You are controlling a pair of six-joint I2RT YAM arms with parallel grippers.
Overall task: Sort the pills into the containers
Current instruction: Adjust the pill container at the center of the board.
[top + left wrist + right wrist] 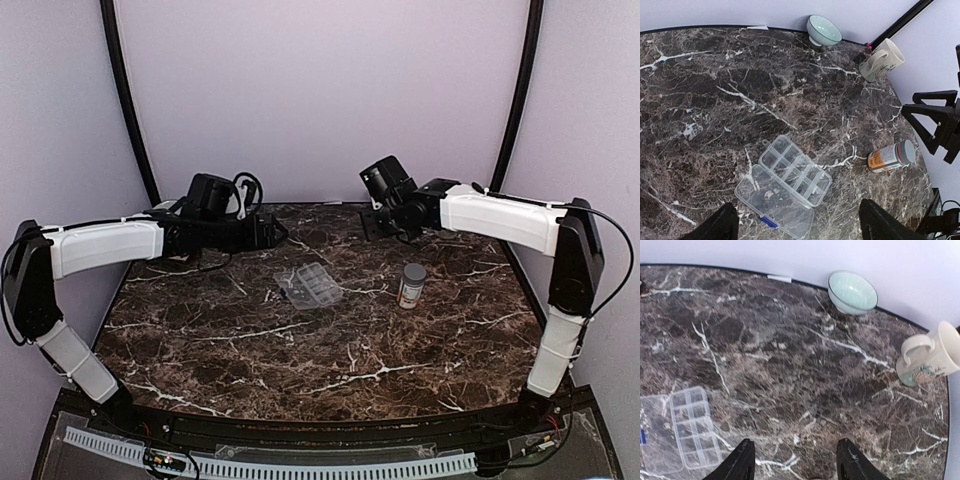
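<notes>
The clear organizer box (310, 285) lies open near the middle of the table, its lid folded flat beside its small compartments (792, 170). It also shows in the right wrist view (692, 427) at the lower left. I cannot make out any pills in any view. A grey-capped, orange-labelled bottle (411, 286) stands to the right of the box, and it also shows in the left wrist view (891, 156). My left gripper (272, 232) is open and empty, held high above the back left, with the box below it (796, 220). My right gripper (378, 220) is open and empty above bare table (795, 450).
A pale green bowl (852, 291) and a cream mug (930, 357) stand at the far back edge of the dark marble table (300, 370). They also show in the left wrist view, the bowl (823, 30) and the mug (881, 60). Lilac walls enclose the table.
</notes>
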